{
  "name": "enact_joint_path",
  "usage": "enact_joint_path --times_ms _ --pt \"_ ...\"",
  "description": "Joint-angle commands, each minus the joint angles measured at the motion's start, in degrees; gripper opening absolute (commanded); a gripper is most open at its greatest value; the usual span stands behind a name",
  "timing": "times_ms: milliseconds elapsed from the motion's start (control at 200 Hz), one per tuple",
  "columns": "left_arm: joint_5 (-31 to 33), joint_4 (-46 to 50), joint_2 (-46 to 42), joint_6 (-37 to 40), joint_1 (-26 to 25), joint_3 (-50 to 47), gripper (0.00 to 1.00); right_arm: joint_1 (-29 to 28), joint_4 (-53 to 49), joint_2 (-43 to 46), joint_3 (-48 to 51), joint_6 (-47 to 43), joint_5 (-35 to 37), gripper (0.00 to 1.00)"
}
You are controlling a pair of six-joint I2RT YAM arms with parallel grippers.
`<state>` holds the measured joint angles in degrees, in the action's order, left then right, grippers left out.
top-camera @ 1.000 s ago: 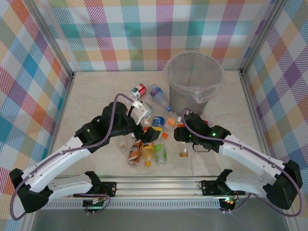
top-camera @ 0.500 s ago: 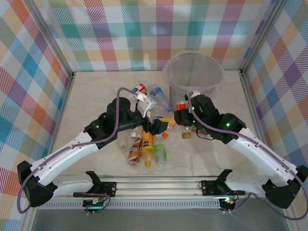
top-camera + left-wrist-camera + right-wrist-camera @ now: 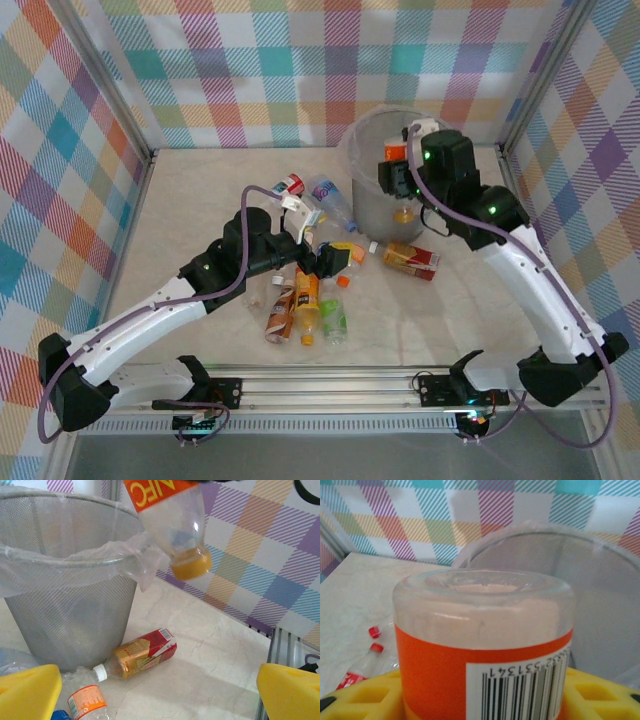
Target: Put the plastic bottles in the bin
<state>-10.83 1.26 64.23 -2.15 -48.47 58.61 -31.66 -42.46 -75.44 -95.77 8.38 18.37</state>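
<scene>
Right gripper (image 3: 400,170) clamped on clear plastic bottle (image 3: 480,630), orange label, amber dregs, raised in front of round grey mesh bin (image 3: 365,195). Left gripper (image 3: 335,262) wide open. One bin; at least seven loose bottles (image 3: 410,258) on beige table (image 3: 200,200).

Orange-labelled bottle (image 3: 440,675), grey mesh bin (image 3: 65,615)

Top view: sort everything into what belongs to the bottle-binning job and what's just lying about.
Job:
- bin
- raised orange-label bottle
- red-and-brown bottle beside the bin
- bottle heap mid-table
- red-label bottle
- blue-label bottle

Lying about:
- loose orange cap
- metal rail at the near edge
</scene>
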Motion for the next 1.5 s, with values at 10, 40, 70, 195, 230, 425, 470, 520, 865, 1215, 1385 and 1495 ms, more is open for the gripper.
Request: enact_joint_path --times_ms 10,40,70,195,230,425,470,520,865,1215,1385,1495 --pt "1.84 -2.10 -1.75 -1.10 0.26 -0.68 1.00 3.98 2.00 -2.97 -4.55 -2.82 -4.35 0.57" --pt "2.12 -2.13 -1.82 -1.02 0.30 -0.84 1.00 4.82 2.24 -3.91 -5.61 -2.98 -5.05 0.57" --pt "2.28 -2.18 -1.93 -0.92 0.25 -0.86 1.00 5.61 2.24 -4.76 -6.77 -3.07 -5.56 0.57" --pt "2.33 -1.96 -2.04 0.02 0.38 -1.29 1.00 8.40 2.34 -8.46 -11.08 -3.54 -7.30 0.57" --pt "2.42 -2.09 -2.03 0.07 0.32 -1.42 1.00 9.22 2.46 -9.43 -11.96 -3.61 -7.61 0.57" --pt "0.72 -0.58 -1.30 2.12 0.48 -1.11 1.00 13.33 3.02 -15.42 -16.38 -3.55 -10.36 0.57" --pt "0.64 -0.04 -0.80 2.15 0.42 -1.02 1.00 14.17 2.83 -17.15 -17.70 -3.46 -11.10 0.57" --pt "0.46 0.09 -0.48 2.36 0.46 -1.01 1.00 15.00 2.56 -18.96 -18.94 -3.71 -11.96 0.57" --pt "-0.63 0.98 0.33 3.73 0.44 -0.87 1.00 18.77 -0.79 -29.41 -25.11 -6.60 -14.48 0.56" --pt "-0.80 2.25 1.83 4.58 0.48 -0.07 1.00 21.34 -4.56 -36.82 -26.87 -9.57 -12.44 0.55" --pt "-1.00 2.70 2.15 4.88 0.48 0.04 1.00 21.35 -5.74 -38.74 -25.75 -12.24 -10.89 0.55" --pt "-0.89 2.87 2.10 5.16 0.43 0.08 1.00 21.33 -5.77 -38.34 -23.59 -13.57 -9.78 0.55"
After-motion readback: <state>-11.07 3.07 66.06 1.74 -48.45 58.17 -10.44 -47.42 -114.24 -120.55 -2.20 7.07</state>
